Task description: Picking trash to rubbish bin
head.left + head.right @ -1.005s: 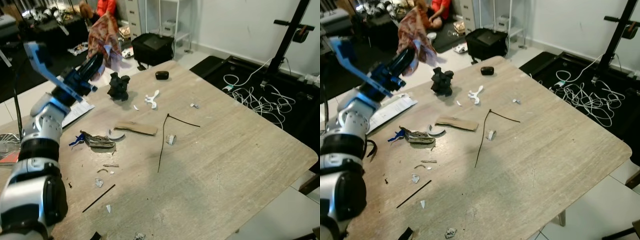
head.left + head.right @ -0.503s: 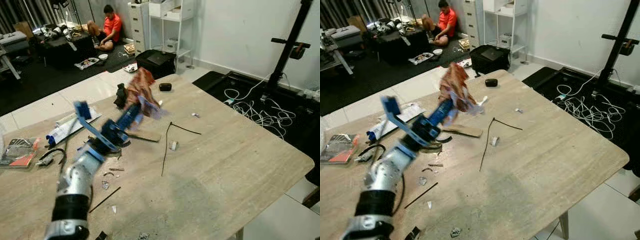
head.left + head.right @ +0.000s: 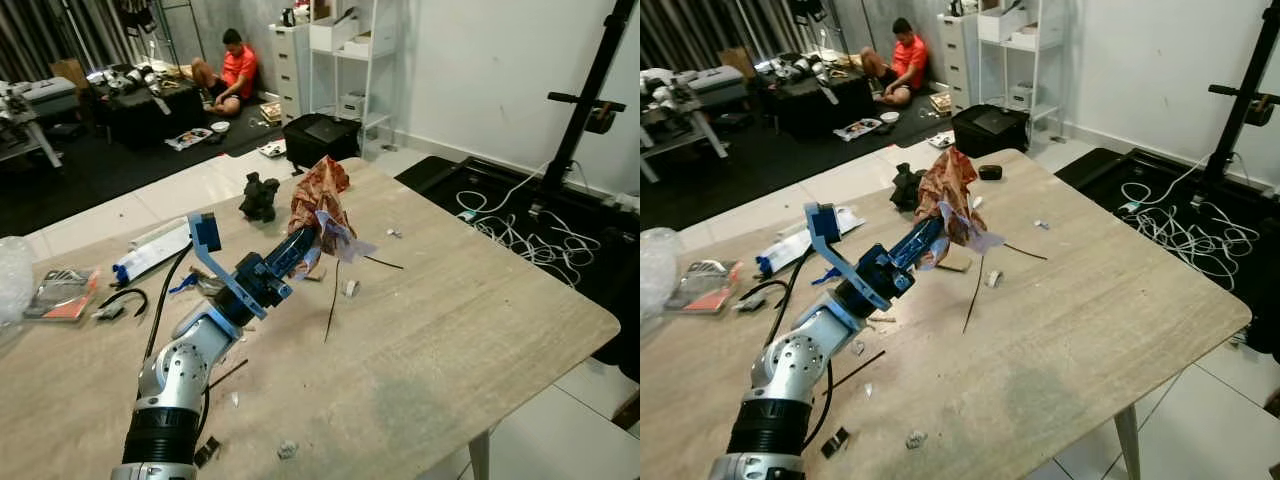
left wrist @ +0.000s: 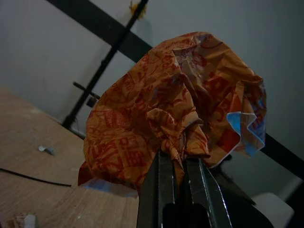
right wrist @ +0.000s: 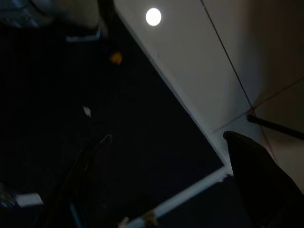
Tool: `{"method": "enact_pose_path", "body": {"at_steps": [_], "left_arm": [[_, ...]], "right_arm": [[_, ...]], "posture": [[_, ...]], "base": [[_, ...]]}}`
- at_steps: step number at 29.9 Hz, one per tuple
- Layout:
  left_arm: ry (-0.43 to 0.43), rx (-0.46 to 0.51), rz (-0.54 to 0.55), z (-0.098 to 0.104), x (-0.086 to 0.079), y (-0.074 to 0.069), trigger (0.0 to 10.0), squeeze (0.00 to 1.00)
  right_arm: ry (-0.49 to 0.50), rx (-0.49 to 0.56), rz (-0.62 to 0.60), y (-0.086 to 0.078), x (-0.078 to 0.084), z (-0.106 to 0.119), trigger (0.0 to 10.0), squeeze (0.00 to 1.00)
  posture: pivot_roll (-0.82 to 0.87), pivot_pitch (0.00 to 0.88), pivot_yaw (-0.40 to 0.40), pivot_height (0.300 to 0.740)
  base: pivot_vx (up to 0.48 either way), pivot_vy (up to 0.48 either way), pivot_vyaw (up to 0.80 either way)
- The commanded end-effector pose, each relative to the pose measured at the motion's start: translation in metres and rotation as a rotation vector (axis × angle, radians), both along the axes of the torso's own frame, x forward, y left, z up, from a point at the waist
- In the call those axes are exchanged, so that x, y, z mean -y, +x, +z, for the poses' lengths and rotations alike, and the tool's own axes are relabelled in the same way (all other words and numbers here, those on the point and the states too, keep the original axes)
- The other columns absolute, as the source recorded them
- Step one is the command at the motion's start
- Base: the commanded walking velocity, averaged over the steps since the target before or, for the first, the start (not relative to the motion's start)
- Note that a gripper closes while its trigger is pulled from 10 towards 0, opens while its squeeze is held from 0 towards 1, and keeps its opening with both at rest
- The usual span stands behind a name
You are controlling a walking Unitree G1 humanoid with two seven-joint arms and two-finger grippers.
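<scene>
Crumpled orange wrapper (image 4: 175, 104), red print illegible, in left gripper (image 4: 178, 164) jaws.

eyes: head, fwd/down, shared table (image 3: 480, 330) | L wrist: close on wrapper (image 4: 175, 104)

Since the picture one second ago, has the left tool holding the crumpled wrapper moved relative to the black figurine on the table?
Yes. The left tool, shut on the crumpled wrapper, has swung from the black figurine's left across to its right, over the table.
</scene>
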State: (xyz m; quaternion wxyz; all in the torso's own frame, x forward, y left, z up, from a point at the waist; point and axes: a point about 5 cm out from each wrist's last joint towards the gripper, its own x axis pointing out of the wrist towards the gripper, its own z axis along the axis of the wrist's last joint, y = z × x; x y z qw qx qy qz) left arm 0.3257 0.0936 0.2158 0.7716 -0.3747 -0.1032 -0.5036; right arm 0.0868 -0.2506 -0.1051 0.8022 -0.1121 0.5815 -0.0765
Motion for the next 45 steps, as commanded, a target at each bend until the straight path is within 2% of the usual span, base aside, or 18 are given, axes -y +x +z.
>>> {"method": "enact_pose_path", "body": {"at_steps": [1, 20, 26, 31, 33, 37, 45], "left_arm": [[-0.013, -0.007, -0.011, -0.001, 0.005, -0.003, 10.0, 0.00], [-0.020, -0.009, -0.011, 0.001, 0.009, -0.006, 10.0, 0.00], [-0.010, -0.047, 0.041, -0.005, 0.011, 0.002, 10.0, 0.00], [0.008, -0.024, 0.053, -0.004, 0.012, 0.004, 10.0, 0.00], [0.049, -0.004, 0.065, -0.006, 0.015, 0.004, 10.0, 0.00], [0.073, 0.006, 0.089, -0.008, 0.017, 0.005, 10.0, 0.00], [0.062, -0.034, 0.234, -0.010, 0.011, 0.019, 10.0, 0.00]], "right_arm": [[-0.006, -0.022, 0.004, -0.004, 0.000, -0.001, 10.0, 0.00], [-0.015, -0.042, 0.003, -0.006, 0.003, -0.001, 10.0, 0.00], [-0.010, -0.069, 0.010, -0.009, 0.003, -0.002, 10.0, 0.00], [-0.014, -0.073, 0.012, -0.008, 0.003, -0.001, 10.0, 0.00], [-0.019, -0.080, 0.016, -0.008, 0.003, -0.001, 10.0, 0.00], [-0.022, -0.087, 0.016, -0.009, 0.003, -0.002, 10.0, 0.00], [-0.029, -0.105, 0.021, -0.011, 0.003, -0.002, 10.0, 0.00]], "posture": [[-0.27, 0.105, 0.116, 0.740], [-0.27, 0.106, 0.106, 0.740], [-0.28, 0.098, 0.105, 0.740], [-0.28, 0.092, 0.106, 0.740], [-0.28, 0.090, 0.109, 0.740], [-0.28, 0.090, 0.110, 0.740], [-0.28, 0.092, 0.105, 0.740]], "base": [[-0.334, 0.000, 0.00], [-0.340, 0.000, 0.00], [-0.100, 0.000, -0.80], [0.000, 0.000, -0.80], [0.000, 0.000, -0.80], [0.000, 0.000, -0.80], [0.000, 0.000, -0.80]]}}
